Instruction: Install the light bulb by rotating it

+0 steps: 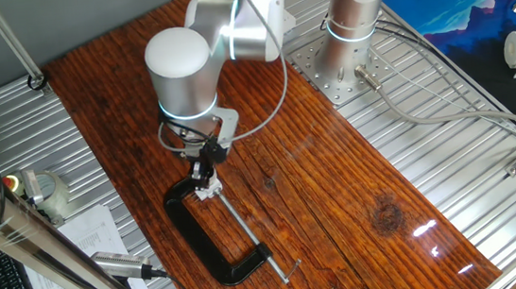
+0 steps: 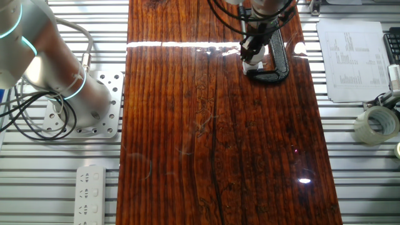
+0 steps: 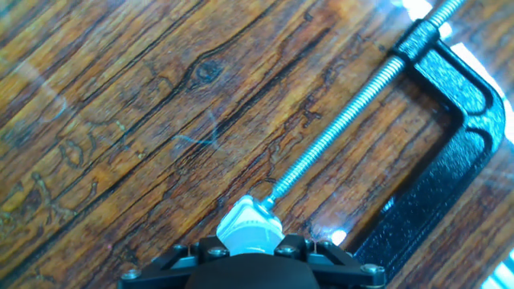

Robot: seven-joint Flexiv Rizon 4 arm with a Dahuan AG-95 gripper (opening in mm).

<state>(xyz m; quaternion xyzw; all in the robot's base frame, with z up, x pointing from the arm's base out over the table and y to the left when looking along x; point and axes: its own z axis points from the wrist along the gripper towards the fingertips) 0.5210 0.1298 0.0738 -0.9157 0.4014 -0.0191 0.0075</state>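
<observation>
In the hand view the light bulb (image 3: 250, 235) shows as a pale rounded head at the bottom edge, pinched between my gripper's (image 3: 250, 245) dark fingers (image 3: 207, 252). Just beyond it is the small white socket block (image 3: 247, 211), with the tip of the clamp's threaded screw (image 3: 353, 104) against it. The black C-clamp (image 3: 450, 152) lies flat on the wooden table. From one fixed view, my gripper (image 1: 207, 180) points straight down onto the socket block (image 1: 209, 194) at the clamp's (image 1: 201, 240) far end. The other fixed view shows the gripper (image 2: 250, 53) over the white block (image 2: 250, 63).
The arm's base plate (image 1: 340, 61) is bolted beside the wooden board (image 1: 338, 184). A tape roll (image 2: 375, 125) and printed sheets (image 2: 353, 59) lie on the metal bench to one side, and a power strip (image 2: 90, 194) lies on the other. Cables trail near the base.
</observation>
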